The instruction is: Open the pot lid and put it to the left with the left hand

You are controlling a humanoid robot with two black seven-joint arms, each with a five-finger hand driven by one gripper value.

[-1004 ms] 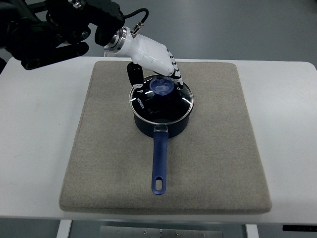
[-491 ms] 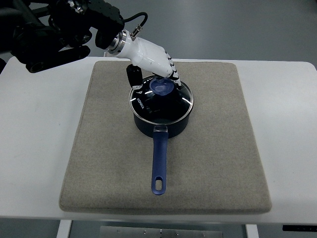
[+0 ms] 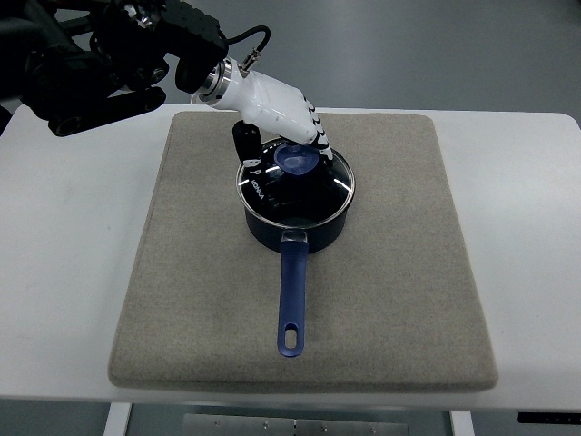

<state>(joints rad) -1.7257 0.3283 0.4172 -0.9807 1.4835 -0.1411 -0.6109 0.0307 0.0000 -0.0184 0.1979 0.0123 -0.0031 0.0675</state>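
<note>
On the grey mat [image 3: 381, 300] of the worktop [image 3: 64, 227], the glass lid [image 3: 295, 186], judged rigid, slippery and breakable, is best gripped at its blue knob [image 3: 296, 161], around which the left hand [image 3: 277, 113] is still open, though contact is obscured.

a big grey-brown mat [image 3: 381, 300] lies flat on a white table [image 3: 73, 272]. the mat is almost square, with round corners, and it looks soft and fuzzy. it covers most of the middle of the tabletop. white strips of bare table show on the left side, on the right side and along the near edge. past the far edge of the table there is a grey floor [image 3: 436, 54].
</note>
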